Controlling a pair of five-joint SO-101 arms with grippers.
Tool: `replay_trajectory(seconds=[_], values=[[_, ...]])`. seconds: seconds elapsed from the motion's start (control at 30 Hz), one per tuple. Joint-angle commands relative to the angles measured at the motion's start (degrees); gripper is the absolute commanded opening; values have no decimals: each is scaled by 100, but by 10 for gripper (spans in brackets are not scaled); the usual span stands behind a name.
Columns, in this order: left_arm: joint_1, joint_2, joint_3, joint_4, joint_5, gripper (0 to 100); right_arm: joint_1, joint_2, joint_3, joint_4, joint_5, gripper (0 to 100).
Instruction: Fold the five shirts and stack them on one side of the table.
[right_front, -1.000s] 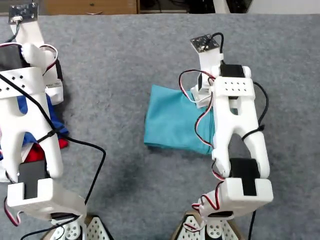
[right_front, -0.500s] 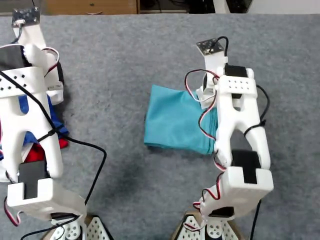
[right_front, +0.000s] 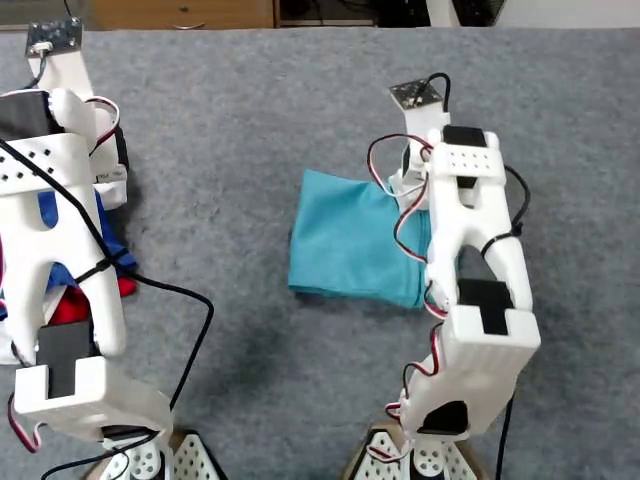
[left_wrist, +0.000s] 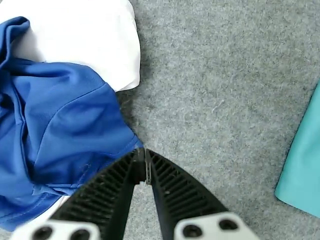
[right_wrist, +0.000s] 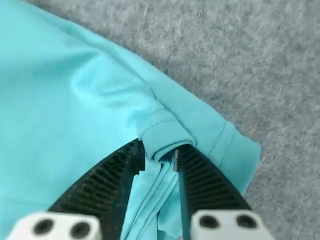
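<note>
While part open around a fold of the teal shirt (right_wrist: 75, 85), right gripper (right_wrist: 159, 152) low at its edge, mid table (right_front: 230, 100). Left gripper (left_wrist: 145, 164) squeezed closed, holding nothing, just beside the blue shirt (left_wrist: 60, 115) and white shirt (left_wrist: 85, 35).

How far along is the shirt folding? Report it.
Done: the teal shirt lies folded mid-table. In hand: nothing yet; the right gripper is part open around a fold at its edge. Left: the blue shirt, white shirt and red shirt lie heaped unfolded under the left arm; the left gripper is shut, empty.
</note>
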Motion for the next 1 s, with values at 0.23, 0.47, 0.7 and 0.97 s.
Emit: replay_trajectory(seconds=[0.23, 0.47, 0.7, 0.97], values=[[-9, -224, -9, -35, -35, 19, -66, -40, -321, 167, 70, 2], [-9, -224, -9, -35, -44, 19, 198, -382, -453, 721, 193, 2], [-9, -224, -9, -35, -44, 19, 549, -919, -505, 932, 677, 2], [-9, -224, -9, -35, -44, 19, 848, -963, -1033, 985, 1020, 2]])
